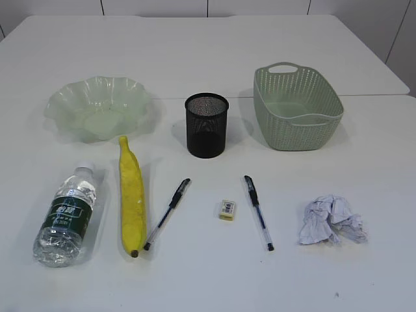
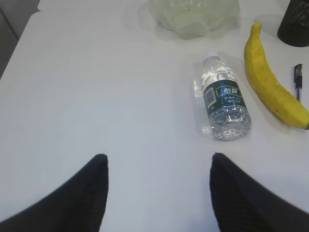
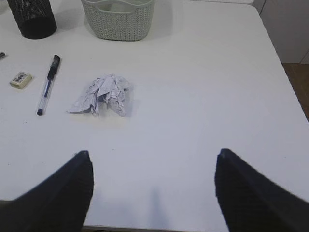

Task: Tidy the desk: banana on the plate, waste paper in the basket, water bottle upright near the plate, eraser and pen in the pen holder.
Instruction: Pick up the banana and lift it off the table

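A yellow banana (image 1: 131,195) lies beside a water bottle (image 1: 68,218) that is on its side, in front of the pale green glass plate (image 1: 58,104). Two pens (image 1: 167,214) (image 1: 258,211) flank a small eraser (image 1: 227,209) before the black mesh pen holder (image 1: 207,125). Crumpled waste paper (image 1: 332,220) sits in front of the green basket (image 1: 266,97). My left gripper (image 2: 158,157) is open over bare table, short of the bottle (image 2: 223,99) and banana (image 2: 273,92). Open too, my right gripper (image 3: 153,153) hovers short of the paper (image 3: 102,95). Neither shows in the exterior view.
The white table's near edge runs just under my right gripper, and its right edge (image 3: 277,63) drops to the floor. A second table (image 1: 195,39) adjoins at the back. Bare surface lies left of the bottle and right of the paper.
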`<state>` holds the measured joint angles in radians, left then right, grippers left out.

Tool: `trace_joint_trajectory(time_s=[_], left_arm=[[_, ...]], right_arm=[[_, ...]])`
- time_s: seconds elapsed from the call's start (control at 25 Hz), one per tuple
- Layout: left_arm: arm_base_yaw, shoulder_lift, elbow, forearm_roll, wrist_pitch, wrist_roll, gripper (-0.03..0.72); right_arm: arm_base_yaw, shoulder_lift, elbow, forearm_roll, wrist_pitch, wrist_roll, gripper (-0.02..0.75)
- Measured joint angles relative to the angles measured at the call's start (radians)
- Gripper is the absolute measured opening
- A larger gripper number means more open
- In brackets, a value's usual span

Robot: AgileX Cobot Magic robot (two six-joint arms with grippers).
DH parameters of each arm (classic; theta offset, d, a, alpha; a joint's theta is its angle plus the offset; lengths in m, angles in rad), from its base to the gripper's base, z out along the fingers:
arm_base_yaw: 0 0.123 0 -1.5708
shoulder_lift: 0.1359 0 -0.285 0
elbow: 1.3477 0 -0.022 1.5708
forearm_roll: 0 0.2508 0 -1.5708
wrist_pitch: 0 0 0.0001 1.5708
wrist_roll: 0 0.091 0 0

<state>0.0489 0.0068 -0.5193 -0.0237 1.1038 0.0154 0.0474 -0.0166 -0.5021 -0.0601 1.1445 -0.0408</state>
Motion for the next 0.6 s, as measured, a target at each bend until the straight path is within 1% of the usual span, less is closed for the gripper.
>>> trace_joint_trajectory(time_s=[0.6], left_arm=[[0.000,0.000,0.000,0.000,0.000,0.000,0.466]], right_arm=[[0.000,0.000,0.000,0.000,0.000,0.000,0.585]])
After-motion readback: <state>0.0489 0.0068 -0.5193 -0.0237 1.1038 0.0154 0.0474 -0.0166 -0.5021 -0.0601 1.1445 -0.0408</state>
